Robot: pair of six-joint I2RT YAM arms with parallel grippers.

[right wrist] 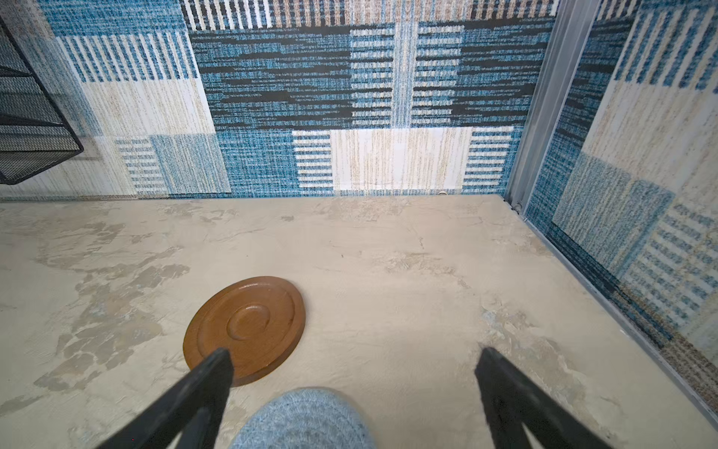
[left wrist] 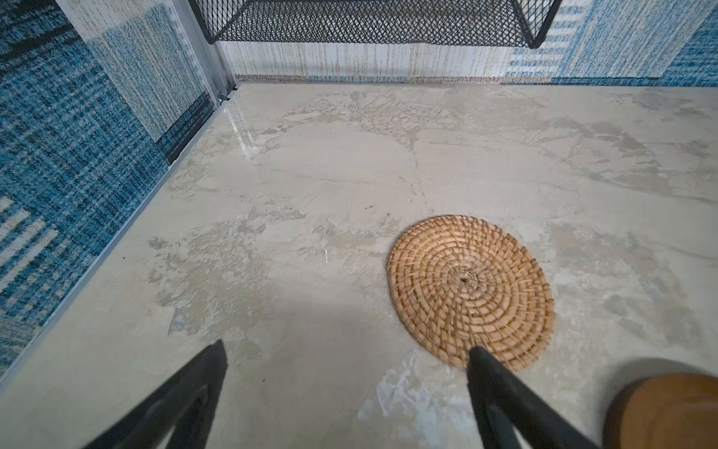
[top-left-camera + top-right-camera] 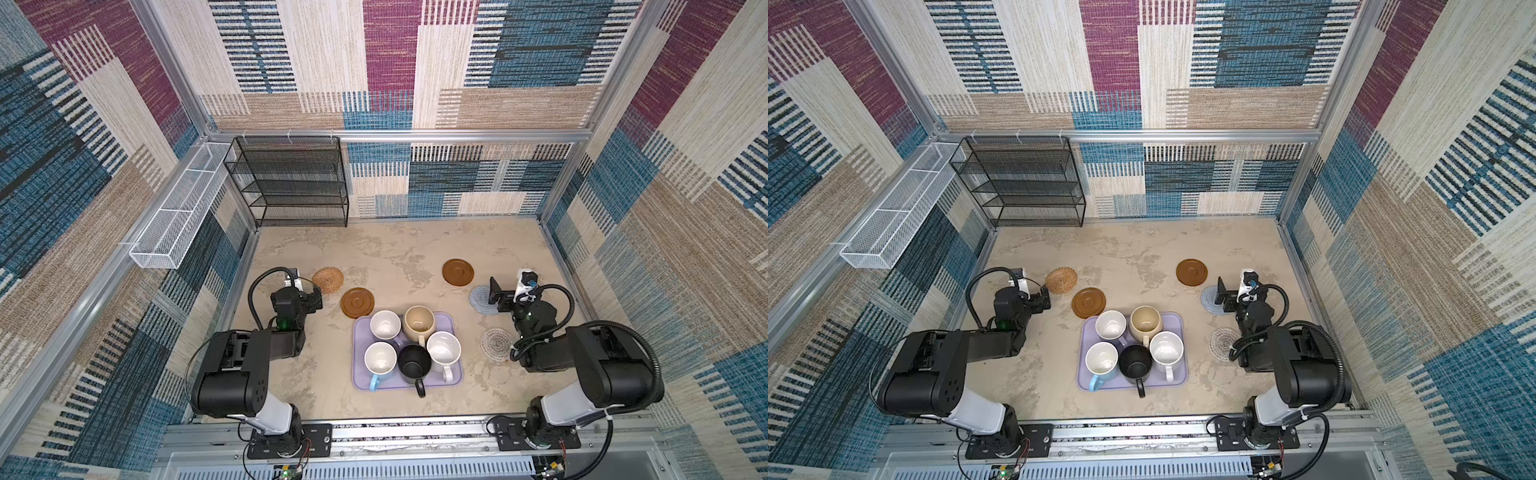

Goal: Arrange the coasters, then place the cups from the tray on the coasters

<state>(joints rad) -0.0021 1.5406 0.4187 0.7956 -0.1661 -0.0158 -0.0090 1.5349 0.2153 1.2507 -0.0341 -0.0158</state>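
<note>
Nothing is done yet: the cups (image 3: 419, 322) sit on the tray (image 3: 360, 374), the coasters (image 3: 328, 279) lie scattered, and the left end effector (image 2: 346, 347) and right end effector (image 1: 354, 351) are spread wide, empty.

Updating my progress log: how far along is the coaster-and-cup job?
Done: nothing yet; all five cups sit on the tray, coasters scattered and bare. In hand: nothing; left claw open by the rattan coaster, right claw open over the grey-blue coaster. Left: arranging coasters, moving every cup.
</note>
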